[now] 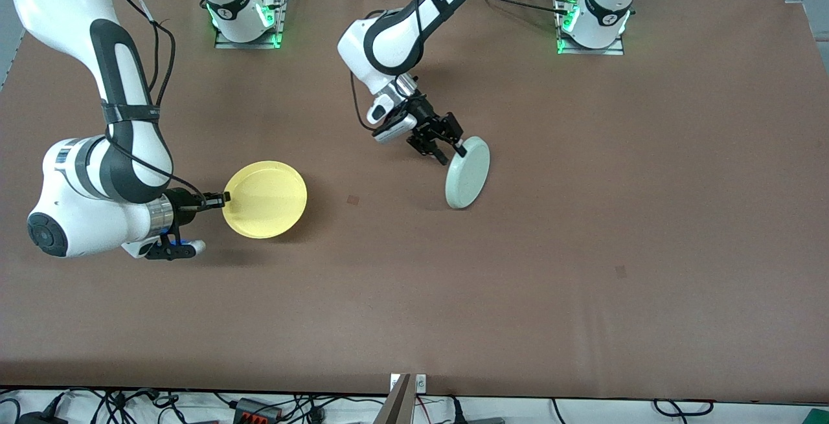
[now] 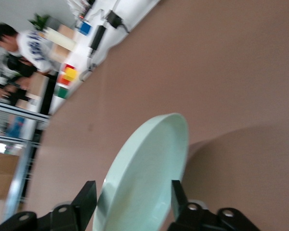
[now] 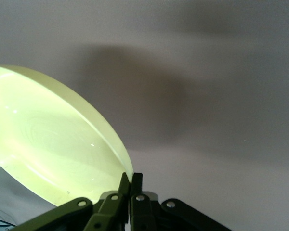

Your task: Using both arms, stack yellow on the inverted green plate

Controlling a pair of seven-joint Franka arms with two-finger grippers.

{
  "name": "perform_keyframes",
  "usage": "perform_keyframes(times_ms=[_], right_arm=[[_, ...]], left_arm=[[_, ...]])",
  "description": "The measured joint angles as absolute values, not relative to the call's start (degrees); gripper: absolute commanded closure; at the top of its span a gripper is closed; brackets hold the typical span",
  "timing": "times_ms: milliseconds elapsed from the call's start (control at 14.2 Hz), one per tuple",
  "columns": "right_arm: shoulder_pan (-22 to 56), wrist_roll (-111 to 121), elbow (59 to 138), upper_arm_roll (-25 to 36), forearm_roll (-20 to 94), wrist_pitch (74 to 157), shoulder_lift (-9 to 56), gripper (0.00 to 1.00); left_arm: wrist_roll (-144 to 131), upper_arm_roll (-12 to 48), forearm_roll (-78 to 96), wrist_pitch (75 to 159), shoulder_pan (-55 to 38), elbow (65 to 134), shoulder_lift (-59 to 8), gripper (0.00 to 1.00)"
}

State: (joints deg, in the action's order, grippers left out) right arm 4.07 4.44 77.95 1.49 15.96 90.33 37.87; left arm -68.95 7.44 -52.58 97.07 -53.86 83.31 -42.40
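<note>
Yellow (image 1: 265, 199) hung pinched in my right gripper (image 1: 225, 199); my left gripper (image 1: 452, 150) was letting go of the tilted green plate (image 1: 467, 172), mid-flip. Stacking remained.

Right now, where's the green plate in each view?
Front: green plate mid-table, tilted, rim being released by the left end effector.
Left wrist: fills the lower centre, between the fingers.
Right wrist: not in it.
Shared landmark: brown tabletop.

We see a plain yellow plate (image 1: 265, 199) and a pale mint-green plate (image 1: 467, 172), both unpatterned, on a brown table (image 1: 583, 249); the arms are white with black bands, their grippers black.
</note>
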Motion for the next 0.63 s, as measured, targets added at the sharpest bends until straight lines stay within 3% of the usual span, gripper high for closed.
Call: perform_keyframes(times_ms=[281, 632], right_arm=[[4.08, 4.48, 77.77, 1.52, 15.96, 90.28, 37.85, 1.0], [4.73, 4.53, 77.76, 1.41, 15.96, 90.25, 37.88, 1.0]], left_arm=[[-71.85, 7.58, -45.78, 107.11, -49.89, 81.36, -42.39, 0.0], [-72.51, 7.73, -39.04, 110.27, -45.45, 79.9, -40.26, 0.0]])
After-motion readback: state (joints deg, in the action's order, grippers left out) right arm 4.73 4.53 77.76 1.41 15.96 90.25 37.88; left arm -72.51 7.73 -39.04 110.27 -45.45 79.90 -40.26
